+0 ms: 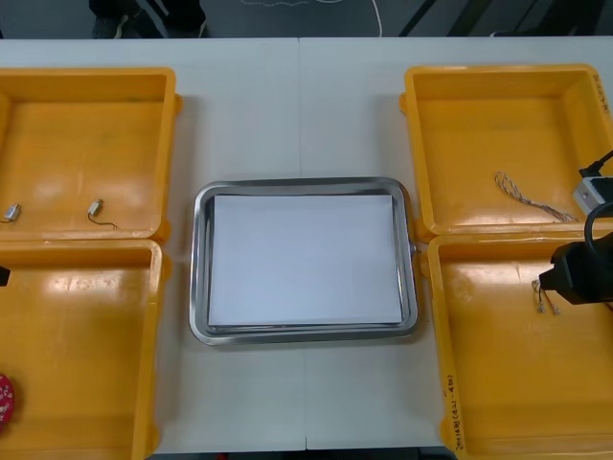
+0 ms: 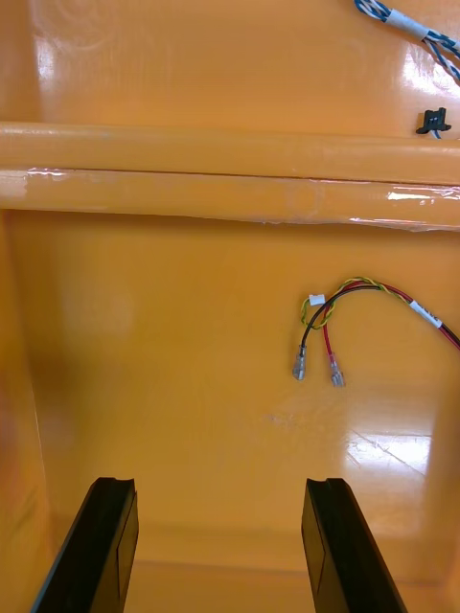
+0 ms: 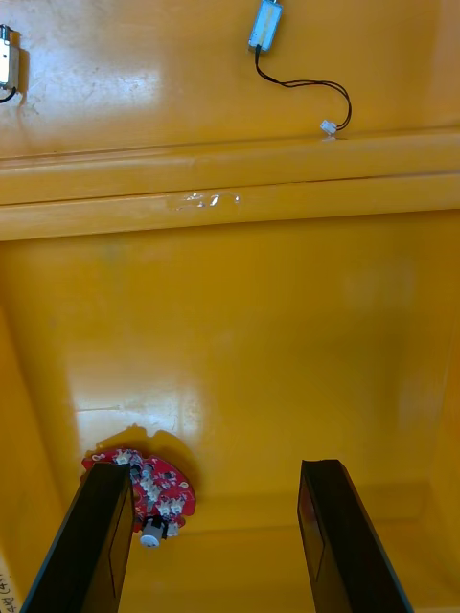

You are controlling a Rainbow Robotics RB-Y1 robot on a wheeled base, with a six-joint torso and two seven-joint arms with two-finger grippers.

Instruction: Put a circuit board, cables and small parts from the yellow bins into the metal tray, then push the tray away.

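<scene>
- Light table lies under everything, a seam running down its middle and bare strips showing around the tray.
- Glossy yellow walls flank our grippers: the left far bin, the left near bin, the right far bin and the right near bin.
- Inward of both grippers, between the bin pairs, we see the metal tray, white inside. Its rim sits close against the right bins, and a strip of table separates it from the left ones.
- Our right gripper hangs over the right near bin, released, its fingers spread wide above bare floor.
- Our left gripper hangs over the left near bin, equally released. The round red circuit board lies just beside one fingertip, partly hidden behind that finger.
- Ahead of the right gripper's fingers, off to one side, the red and yellow cable lies loose, with open floor between it and the fingertips.
- Beyond that cable, the paired bin rims form a ridge across the way. Past it, the blue and white cable rests in the right far bin.
- Past the matching rims ahead of the left gripper lie two small metal parts, one trailing a thin black lead, the other near the bin wall.
- A white sleeve wraps the red and yellow cable, and there is print on the right near bin's rim. We cannot read either.
</scene>
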